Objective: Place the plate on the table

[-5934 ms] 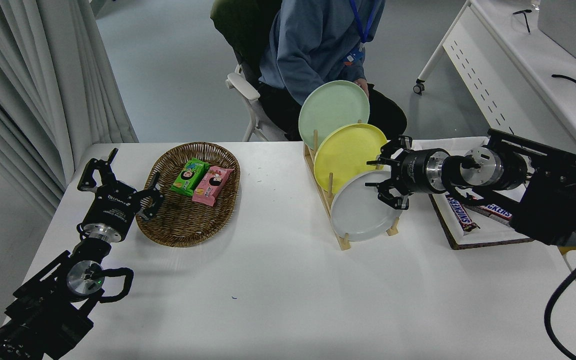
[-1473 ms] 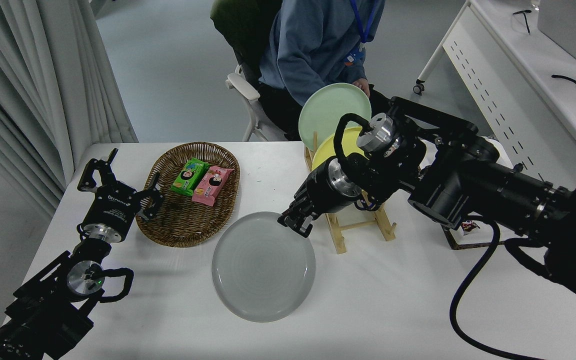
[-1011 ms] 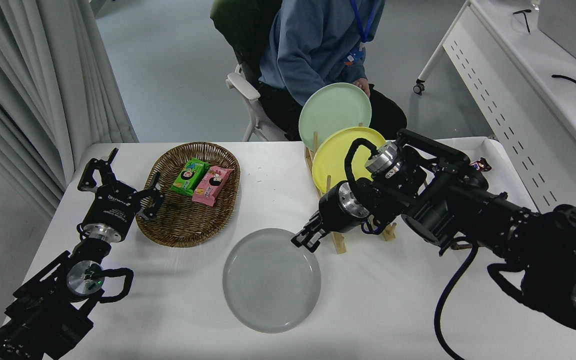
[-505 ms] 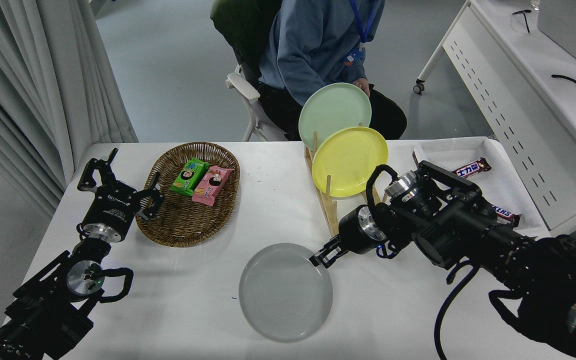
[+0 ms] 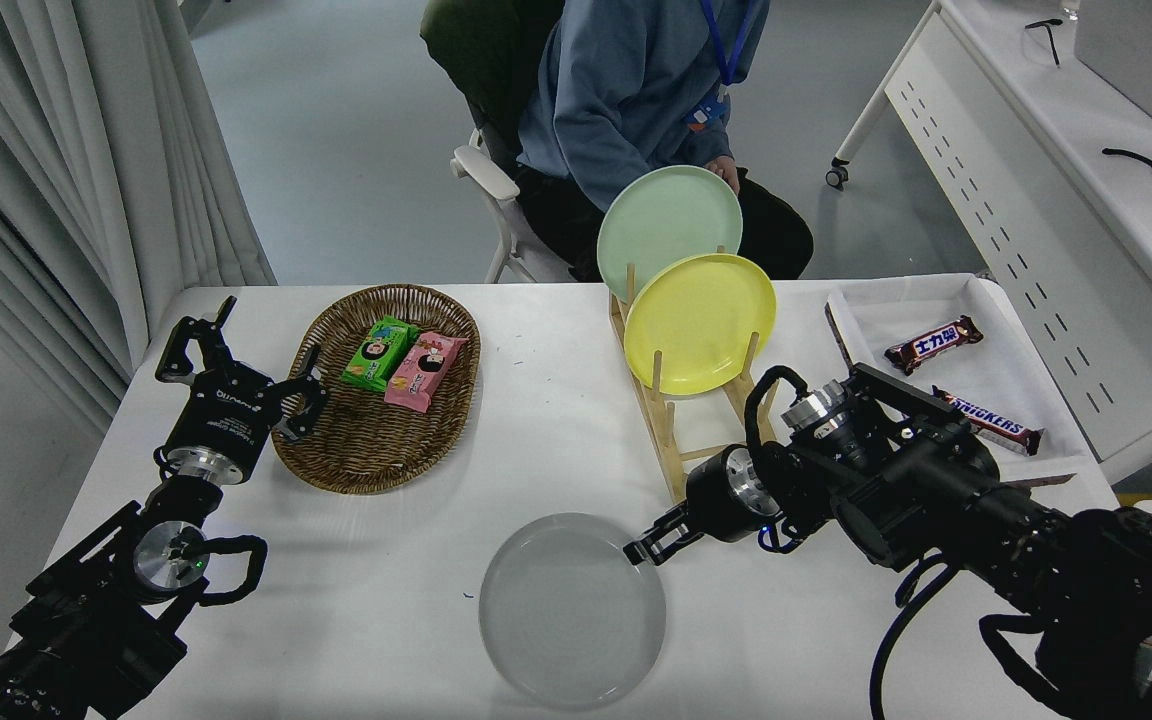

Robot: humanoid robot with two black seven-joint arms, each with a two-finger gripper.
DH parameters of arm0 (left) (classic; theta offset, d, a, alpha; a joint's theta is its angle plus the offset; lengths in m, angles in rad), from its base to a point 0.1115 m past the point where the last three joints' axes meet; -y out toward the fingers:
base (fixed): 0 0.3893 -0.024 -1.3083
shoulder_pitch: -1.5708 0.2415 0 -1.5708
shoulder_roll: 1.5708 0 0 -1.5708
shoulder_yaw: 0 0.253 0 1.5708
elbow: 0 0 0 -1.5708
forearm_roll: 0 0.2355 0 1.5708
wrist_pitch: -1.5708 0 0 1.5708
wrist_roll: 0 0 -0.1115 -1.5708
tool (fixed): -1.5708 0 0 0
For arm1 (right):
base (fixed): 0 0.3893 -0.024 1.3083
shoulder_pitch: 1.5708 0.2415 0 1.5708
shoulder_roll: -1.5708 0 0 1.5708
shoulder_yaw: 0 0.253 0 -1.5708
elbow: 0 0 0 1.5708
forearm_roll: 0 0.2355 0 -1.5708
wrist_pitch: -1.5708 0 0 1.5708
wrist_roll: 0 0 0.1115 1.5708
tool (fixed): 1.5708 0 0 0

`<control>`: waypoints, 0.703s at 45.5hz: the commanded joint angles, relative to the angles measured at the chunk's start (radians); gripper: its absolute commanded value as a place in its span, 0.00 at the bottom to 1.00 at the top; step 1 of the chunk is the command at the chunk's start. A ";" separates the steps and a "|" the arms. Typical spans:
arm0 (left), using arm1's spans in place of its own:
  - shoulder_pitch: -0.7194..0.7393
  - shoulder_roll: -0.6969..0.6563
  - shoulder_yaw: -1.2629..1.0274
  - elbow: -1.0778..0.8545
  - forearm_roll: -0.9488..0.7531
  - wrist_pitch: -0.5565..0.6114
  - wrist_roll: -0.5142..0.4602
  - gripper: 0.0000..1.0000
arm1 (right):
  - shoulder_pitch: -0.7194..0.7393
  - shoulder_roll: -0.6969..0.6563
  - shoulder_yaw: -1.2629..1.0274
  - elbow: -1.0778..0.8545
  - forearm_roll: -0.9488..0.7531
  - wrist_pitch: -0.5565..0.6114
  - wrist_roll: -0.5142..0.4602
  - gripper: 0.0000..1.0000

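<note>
The light grey plate (image 5: 572, 610) lies flat, or nearly flat, on the white table (image 5: 356, 620) near its front edge. My right gripper (image 5: 648, 548) reaches in from the right and is shut on the plate's upper right rim. My left gripper (image 5: 246, 365) is parked at the lower left, open and empty, beside the wicker basket.
A wicker basket (image 5: 336, 450) with two snack packs stands at the left. A wooden rack (image 5: 671, 455) holds a yellow plate (image 5: 698, 322) and a pale green plate (image 5: 666, 215). A white tray (image 5: 1006, 385) with chocolate bars is at the right. A person (image 5: 626, 90) sits at the far side.
My right gripper has carried the grey plate from the rack down to the table, then drawn it toward the front edge. The left arm has not moved.
</note>
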 commanded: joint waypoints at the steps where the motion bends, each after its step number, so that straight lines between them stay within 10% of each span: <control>1: 0.000 0.000 -0.001 0.001 0.000 0.000 0.000 1.00 | -0.012 0.000 0.020 -0.007 -0.007 0.000 0.000 0.00; 32: 0.000 0.000 0.001 0.000 0.000 0.000 0.000 1.00 | -0.014 0.000 0.020 -0.048 -0.028 0.005 0.005 0.00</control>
